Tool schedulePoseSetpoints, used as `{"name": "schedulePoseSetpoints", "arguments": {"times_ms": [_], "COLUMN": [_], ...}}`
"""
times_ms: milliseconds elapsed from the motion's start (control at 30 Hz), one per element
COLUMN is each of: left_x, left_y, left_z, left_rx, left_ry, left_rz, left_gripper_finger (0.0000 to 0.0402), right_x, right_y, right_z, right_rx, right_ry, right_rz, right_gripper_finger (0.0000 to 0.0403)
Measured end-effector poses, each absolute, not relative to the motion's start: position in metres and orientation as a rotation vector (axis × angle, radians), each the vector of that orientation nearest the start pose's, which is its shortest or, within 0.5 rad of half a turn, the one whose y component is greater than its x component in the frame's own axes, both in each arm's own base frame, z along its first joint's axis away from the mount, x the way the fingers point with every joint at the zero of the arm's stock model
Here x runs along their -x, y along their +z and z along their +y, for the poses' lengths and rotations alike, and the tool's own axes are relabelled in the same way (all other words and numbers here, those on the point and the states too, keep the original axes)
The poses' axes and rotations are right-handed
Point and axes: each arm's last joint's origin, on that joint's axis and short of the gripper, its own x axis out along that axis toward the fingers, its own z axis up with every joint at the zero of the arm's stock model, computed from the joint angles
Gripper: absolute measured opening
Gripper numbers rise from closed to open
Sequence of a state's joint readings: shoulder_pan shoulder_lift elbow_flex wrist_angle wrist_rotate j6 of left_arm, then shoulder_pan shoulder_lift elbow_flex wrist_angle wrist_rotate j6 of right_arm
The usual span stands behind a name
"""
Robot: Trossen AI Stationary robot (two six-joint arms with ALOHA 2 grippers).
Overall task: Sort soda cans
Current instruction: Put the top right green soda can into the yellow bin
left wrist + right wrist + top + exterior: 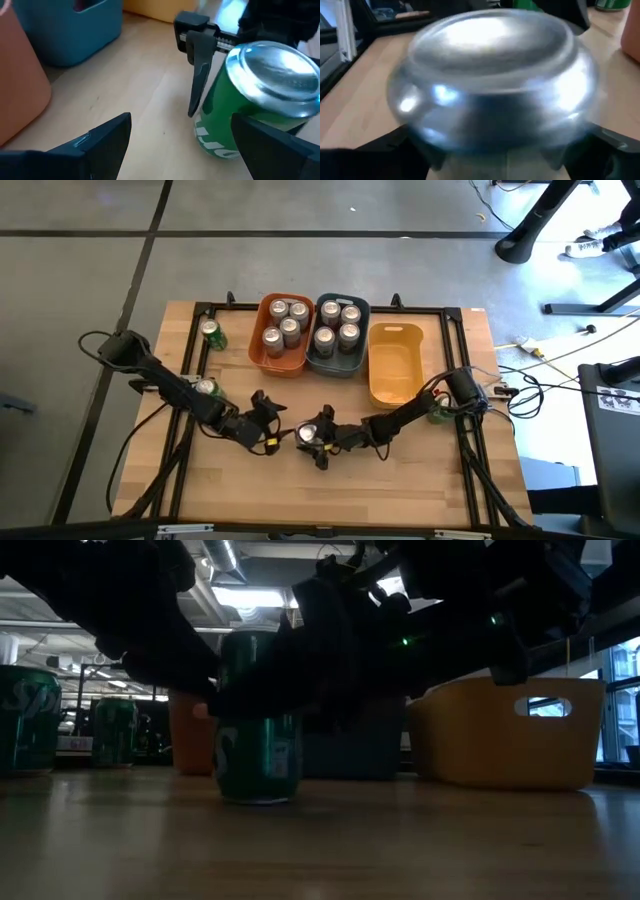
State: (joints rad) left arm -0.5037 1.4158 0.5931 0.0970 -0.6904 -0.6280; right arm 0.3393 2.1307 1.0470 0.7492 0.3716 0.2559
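A green soda can (307, 435) with a silver top stands on the wooden table near the front middle. It also shows in the low view (255, 740) and the left wrist view (250, 95). My right gripper (314, 437) reaches in from the table's right and is open around this can, whose top fills the right wrist view (495, 75). My left gripper (266, 418) is open and empty just left of the can, its fingers (100, 140) apart and pointing at it. My right gripper has the green can's upper side (214, 102), just below the silver top, between its two fingers. One finger (197, 75) shows on each side of the can. The fingers come in about level from the table's right. The can stands upright with its base (255, 795) on the table.
At the back stand an orange bin (256, 345) and a grey-blue bin (336, 370), each with several cans, and a yellow bin (393, 375) with none. Loose green cans stand at the far left (210, 332), by the left arm (207, 388) and by the right arm (437, 415).
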Motion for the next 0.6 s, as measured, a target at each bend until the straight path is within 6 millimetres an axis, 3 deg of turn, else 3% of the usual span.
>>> {"name": "schedulePoseSetpoints", "arguments": {"times_ms": [133,300,467,600], "left_x": [-0.234,-0.232,-0.22,-0.211], "left_y": [0.166,0.166,0.184,0.204], "left_z": [-0.108,-0.11,-0.113,-0.117], "left_rx": [0.19,0.166,0.158,0.193], "left_ry": [0.353,0.335,0.323,0.251], "left_rz": [0.517,0.53,0.578,0.552], "left_gripper_finger": [0.0331,0.0331,0.0331,0.0331], "right_x": [-0.397,-0.397,-0.391,-0.376], "right_y": [0.108,0.11,0.139,0.168], "right_z": [0.129,0.129,0.132,0.129], "right_rx": [-0.135,-0.101,-0.087,-0.115], "right_ry": [-0.075,-0.052,-0.003,0.063], "right_rz": [0.307,0.315,0.326,0.445], "right_gripper_finger": [0.0394,0.0381,0.037,0.0371]}}
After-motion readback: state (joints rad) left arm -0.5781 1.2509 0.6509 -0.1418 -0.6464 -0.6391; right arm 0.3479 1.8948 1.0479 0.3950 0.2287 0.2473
